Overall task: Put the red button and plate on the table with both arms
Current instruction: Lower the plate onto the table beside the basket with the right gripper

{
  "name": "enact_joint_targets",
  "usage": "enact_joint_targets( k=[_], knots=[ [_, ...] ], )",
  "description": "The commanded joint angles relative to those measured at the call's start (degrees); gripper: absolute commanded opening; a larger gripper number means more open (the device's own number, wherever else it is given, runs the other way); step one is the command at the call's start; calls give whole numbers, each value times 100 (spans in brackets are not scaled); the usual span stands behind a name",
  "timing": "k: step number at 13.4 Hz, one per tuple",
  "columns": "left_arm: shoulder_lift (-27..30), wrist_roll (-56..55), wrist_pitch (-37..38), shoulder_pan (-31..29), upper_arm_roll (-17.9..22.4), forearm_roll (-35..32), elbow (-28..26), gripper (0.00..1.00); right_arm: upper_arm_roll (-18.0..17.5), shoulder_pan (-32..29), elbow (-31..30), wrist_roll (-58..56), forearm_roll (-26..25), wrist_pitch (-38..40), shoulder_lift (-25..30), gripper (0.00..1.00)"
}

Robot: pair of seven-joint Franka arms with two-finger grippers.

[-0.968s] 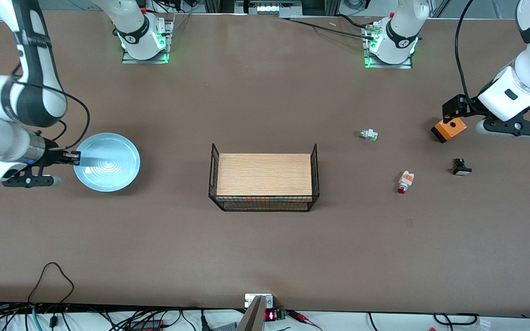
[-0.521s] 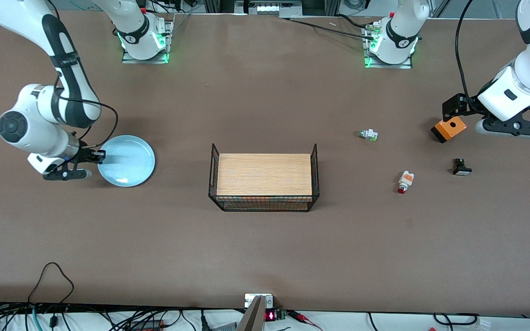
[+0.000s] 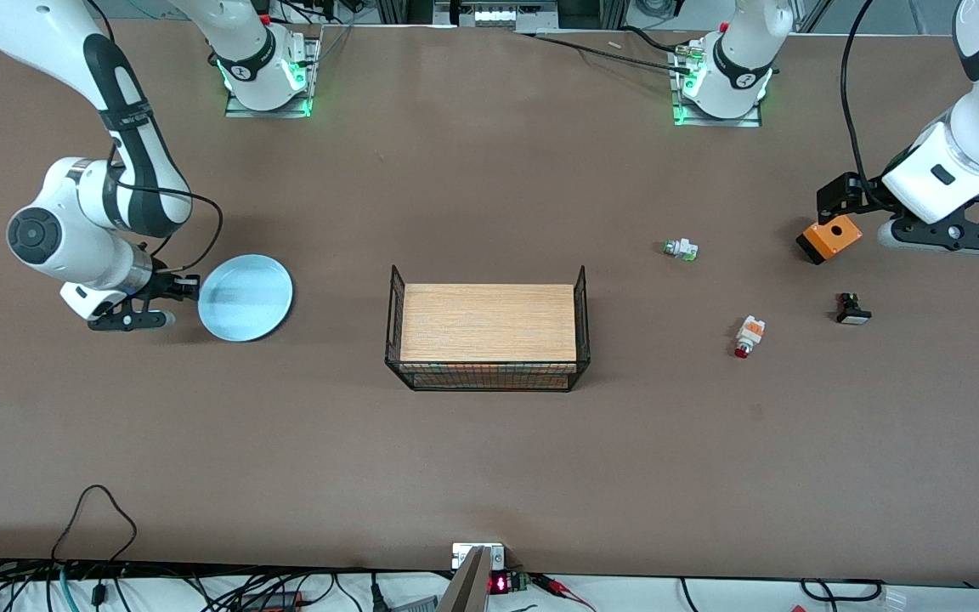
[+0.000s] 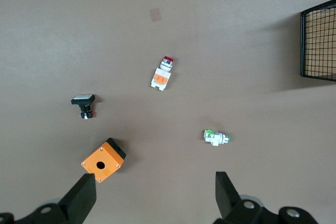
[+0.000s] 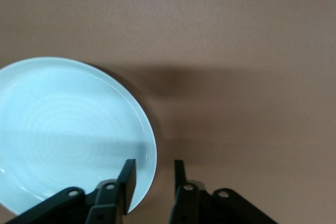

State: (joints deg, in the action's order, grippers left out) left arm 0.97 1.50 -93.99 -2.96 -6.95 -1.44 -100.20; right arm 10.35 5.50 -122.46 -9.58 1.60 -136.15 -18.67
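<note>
The right tool (image 3: 192, 289) sits low at the right arm's end of the brown matte counter (image 3: 489, 459), right at the rim of the round, shallow light blue plate (image 3: 246, 297). In the right wrist view its 2 black fingers (image 5: 127, 178) stand apart w/ a clear gap; one finger overlaps the plate's (image 5: 68, 135) rim, the other is over bare counter just beside the rim, so the rim lies about between them and isn't clamped. The plate seems to lie flat on the counter, casting a shadow. The left tool (image 3: 838, 204) hangs over the small orange box w/ a round hole (image 3: 829, 238) at the left arm's end, fingers (image 4: 81, 200) spread wide, holding nothing. The small red-capped push-button w/ white body and orange end block (image 3: 748, 335) lies on its side on the counter, well apart from both tools, nearer the front camera than the green-capped white button (image 3: 681, 249) and beside the black-based, white-capped button (image 3: 852, 309). In the left wrist view the red button (image 4: 162, 74) lies between the other parts. A wooden shelf w/ black wire sides (image 3: 487, 336) stands mid-counter, between plate and buttons.
</note>
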Motion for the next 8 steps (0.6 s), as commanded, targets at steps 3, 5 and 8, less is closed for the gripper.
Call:
enact_joint_targets(
  k=[3,5,8],
  knots=[
    [-44,70,135,-20,-43,30,168,100,-261,153,528,305,25,710,311,100],
    [-44,61,144,-2,-43,30,177,100,-261,407,1099,841,25,1517,311,100],
    [-35,26,170,-2,-43,38,185,100,-261,681,2074,1492,25,2959,311,100]
  ],
)
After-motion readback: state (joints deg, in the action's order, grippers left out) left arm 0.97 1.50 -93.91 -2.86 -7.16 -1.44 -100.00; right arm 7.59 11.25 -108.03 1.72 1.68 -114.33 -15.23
